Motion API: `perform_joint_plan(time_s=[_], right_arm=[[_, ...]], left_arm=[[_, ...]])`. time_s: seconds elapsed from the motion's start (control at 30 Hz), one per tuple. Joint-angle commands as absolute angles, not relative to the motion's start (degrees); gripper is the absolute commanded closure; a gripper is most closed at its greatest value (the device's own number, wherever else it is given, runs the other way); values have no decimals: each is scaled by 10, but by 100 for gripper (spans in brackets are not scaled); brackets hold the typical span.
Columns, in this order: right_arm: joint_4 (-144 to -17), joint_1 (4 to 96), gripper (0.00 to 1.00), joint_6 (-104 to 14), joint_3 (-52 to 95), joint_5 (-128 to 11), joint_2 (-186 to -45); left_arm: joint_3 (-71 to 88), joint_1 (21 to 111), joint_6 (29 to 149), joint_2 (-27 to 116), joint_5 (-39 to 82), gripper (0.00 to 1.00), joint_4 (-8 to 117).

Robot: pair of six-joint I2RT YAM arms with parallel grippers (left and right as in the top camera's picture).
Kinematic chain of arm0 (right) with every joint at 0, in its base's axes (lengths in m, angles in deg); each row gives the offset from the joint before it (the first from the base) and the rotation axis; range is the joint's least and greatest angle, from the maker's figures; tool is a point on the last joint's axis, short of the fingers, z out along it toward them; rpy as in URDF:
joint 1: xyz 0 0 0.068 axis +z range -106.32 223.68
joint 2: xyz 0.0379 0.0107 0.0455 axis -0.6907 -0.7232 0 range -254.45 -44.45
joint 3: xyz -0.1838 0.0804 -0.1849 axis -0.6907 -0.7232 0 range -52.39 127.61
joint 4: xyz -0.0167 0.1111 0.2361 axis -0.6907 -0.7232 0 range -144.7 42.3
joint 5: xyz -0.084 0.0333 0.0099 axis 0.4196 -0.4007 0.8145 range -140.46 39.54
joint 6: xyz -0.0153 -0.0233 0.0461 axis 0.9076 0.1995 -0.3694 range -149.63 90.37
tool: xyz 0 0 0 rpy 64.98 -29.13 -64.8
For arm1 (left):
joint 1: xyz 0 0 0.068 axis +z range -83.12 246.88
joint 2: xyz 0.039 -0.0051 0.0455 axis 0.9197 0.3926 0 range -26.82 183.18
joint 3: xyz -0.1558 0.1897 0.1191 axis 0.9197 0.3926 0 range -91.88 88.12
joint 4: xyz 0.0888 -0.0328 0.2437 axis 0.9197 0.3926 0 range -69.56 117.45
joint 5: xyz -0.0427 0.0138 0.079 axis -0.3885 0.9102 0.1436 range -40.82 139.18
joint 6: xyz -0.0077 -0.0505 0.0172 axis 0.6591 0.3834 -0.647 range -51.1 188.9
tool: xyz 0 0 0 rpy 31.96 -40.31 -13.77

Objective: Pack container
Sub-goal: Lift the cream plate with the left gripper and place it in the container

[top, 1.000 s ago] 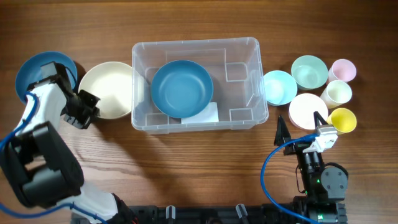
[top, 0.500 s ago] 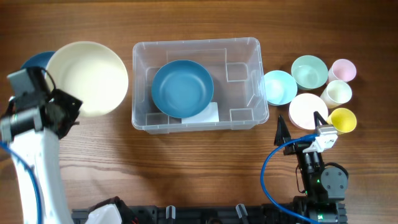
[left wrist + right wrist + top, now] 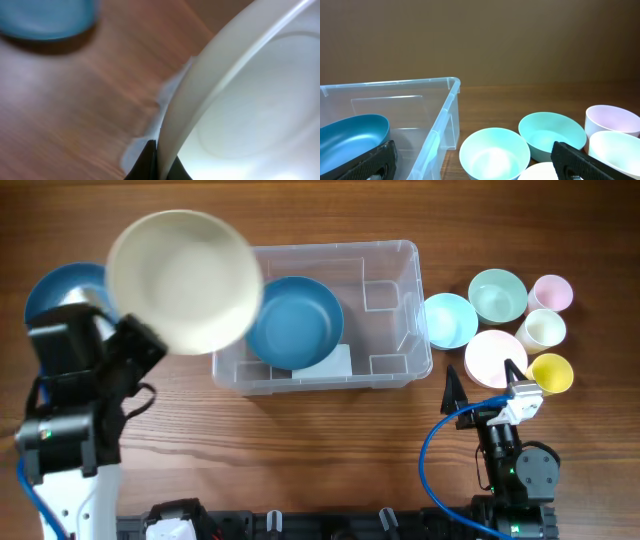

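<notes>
Tool on my left arm is pinched shut on the rim of the cream bowl. The wrist view shows that grip close up, though blurred. The container sits mid-counter, with a blue bowl lying in it over a white label. Only from overhead do I see the cream bowl raised and overlapping the container's left end, with a darker blue bowl on the counter beyond. Right of the container stand a light blue bowl, a mint bowl, a pale pink bowl and three small cups. My right tool hangs near them, spread wide and empty. Its own camera shows the container's far right corner from the side.
</notes>
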State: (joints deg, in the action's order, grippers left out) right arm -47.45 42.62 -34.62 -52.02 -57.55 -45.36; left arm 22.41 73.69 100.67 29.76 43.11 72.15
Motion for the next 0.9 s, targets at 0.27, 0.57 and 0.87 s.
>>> perform_joint_plan(time_s=[0.27,0.57,0.87], right_arm=[[-471,428,0,-343,-521,-576,-453],[-471,428,0,-343,-521,-576,-453],[-471,428,0,-343,-521,-576,-453]], left_arm=[[225,507,922,429,504,96,647],[225,487,922,559,554,96,592],[225,487,916,641,560,95,546]])
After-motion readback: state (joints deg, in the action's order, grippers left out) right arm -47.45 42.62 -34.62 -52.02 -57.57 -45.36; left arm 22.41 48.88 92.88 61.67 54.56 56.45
